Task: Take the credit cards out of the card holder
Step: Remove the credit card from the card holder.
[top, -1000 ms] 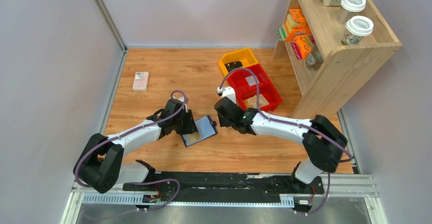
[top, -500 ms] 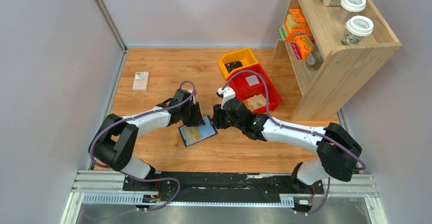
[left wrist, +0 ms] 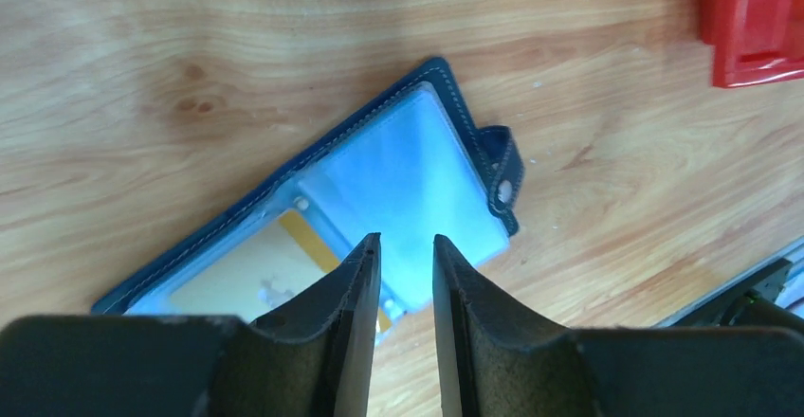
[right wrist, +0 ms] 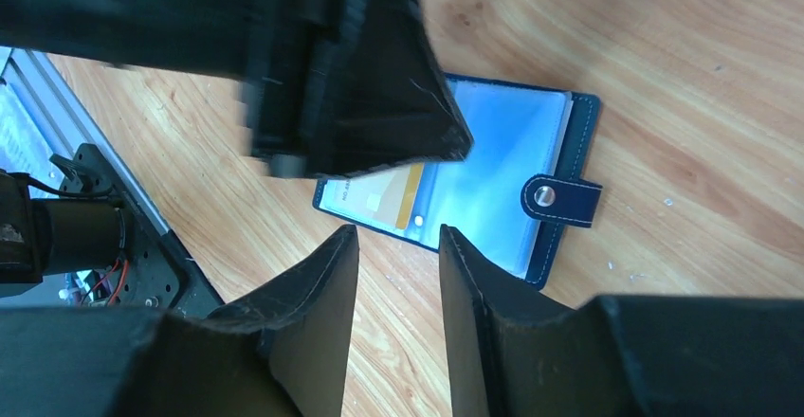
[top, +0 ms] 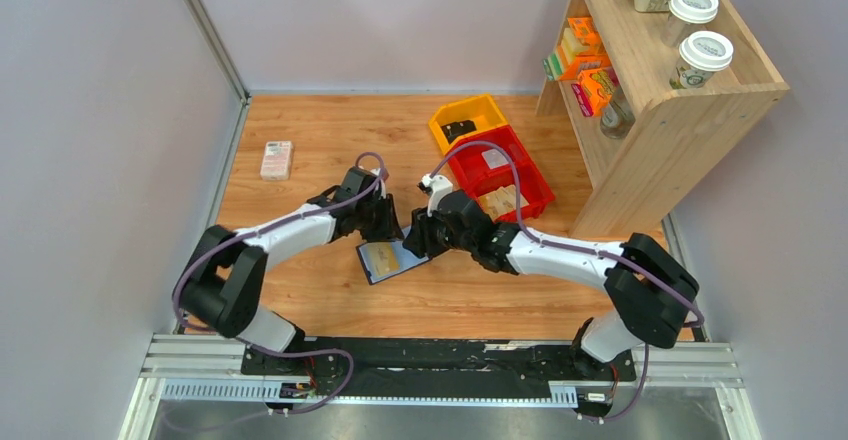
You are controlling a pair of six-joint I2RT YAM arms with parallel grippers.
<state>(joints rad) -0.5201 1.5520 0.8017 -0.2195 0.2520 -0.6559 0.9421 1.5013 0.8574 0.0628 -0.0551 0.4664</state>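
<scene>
Navy-blue and folded open, the card holder [top: 392, 258] is lying flat on the wooden counter [top: 330, 140] with its pale blue pockets facing up, just between the tips of the two arms. Its snap tab [right wrist: 559, 197] is sticking out from one edge. One tan credit card [left wrist: 256, 270] with a gold stripe is sitting inside a clear pocket on one half; the other half is showing only pale plastic.

The left jaws are hanging right over the holder near its fold, pointing down beside the card. They are standing a little apart with nothing between them — whether their tips are touching the plastic, I cannot tell. The right jaws are hovering over the holder's empty half, also slightly parted and gripping nothing.

Behind the right arm [top: 560, 250], a red bin [top: 495, 175] and a yellow bin [top: 468, 118] are sitting side by side. A pink-white box [top: 276, 159] is lying well apart near the left wall, and a wooden shelf [top: 660, 90] is standing at the right.
</scene>
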